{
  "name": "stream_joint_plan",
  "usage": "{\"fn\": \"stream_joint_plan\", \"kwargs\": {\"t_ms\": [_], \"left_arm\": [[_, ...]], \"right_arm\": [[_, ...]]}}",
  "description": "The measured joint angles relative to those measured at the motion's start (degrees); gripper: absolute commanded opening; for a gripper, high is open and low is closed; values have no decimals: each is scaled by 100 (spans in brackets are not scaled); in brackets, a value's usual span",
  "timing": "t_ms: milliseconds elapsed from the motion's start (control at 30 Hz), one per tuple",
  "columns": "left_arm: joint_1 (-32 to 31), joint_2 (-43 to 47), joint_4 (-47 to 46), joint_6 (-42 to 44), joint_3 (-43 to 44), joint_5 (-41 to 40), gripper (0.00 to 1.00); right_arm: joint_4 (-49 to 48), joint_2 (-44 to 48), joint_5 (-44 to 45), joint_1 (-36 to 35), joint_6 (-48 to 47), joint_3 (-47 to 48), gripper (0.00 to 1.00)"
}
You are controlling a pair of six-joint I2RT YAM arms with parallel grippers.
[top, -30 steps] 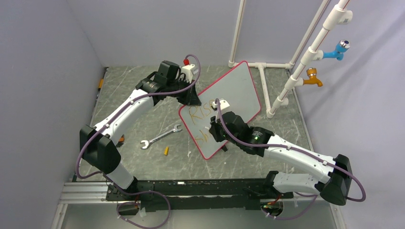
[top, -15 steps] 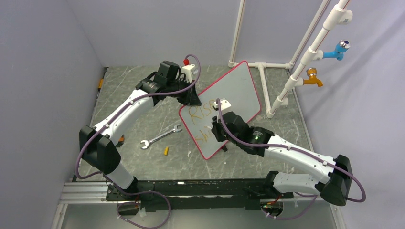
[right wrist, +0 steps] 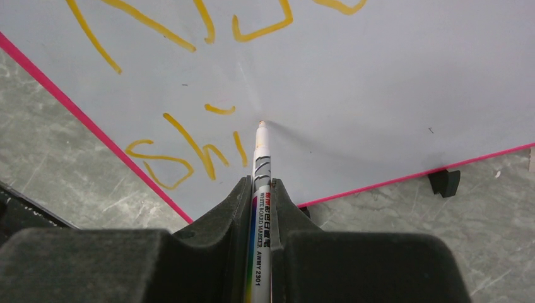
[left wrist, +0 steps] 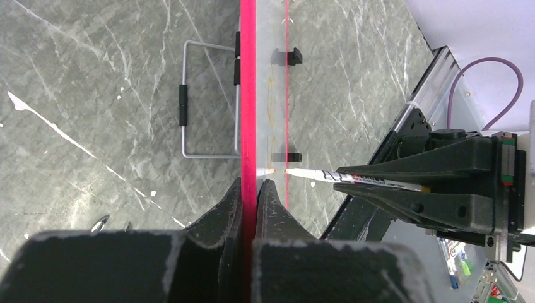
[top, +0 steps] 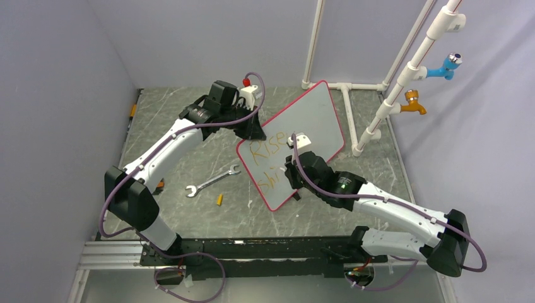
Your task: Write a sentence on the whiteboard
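Sentence (right wrist: 187, 140) judged partly done: "Rise" on the far row, "shi" on the near row; rest of that row yet to write. Right gripper (right wrist: 260, 189) shut tight on marker (right wrist: 259, 158), tip held just off whiteboard (right wrist: 391, 76) just right of the "i"; next letter likely due there. Left gripper (left wrist: 255, 186) pinched narrow on the board's far-left edge, steadying it. Board propped tilted on black feet (right wrist: 445, 182) at mid desk (top: 315, 214), between both arms; wrench (top: 212, 180) lying to its left, well apart.
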State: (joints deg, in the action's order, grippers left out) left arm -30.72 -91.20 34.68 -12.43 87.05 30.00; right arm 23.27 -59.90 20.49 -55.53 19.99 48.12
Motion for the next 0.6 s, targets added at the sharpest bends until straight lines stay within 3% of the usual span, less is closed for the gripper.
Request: {"fn": "stream_joint_plan", "kwargs": {"t_ms": [600], "left_arm": [[-2,35,17,2,-26,-11,0]], "right_arm": [[-42,2,-31,0,2,-52,0]]}}
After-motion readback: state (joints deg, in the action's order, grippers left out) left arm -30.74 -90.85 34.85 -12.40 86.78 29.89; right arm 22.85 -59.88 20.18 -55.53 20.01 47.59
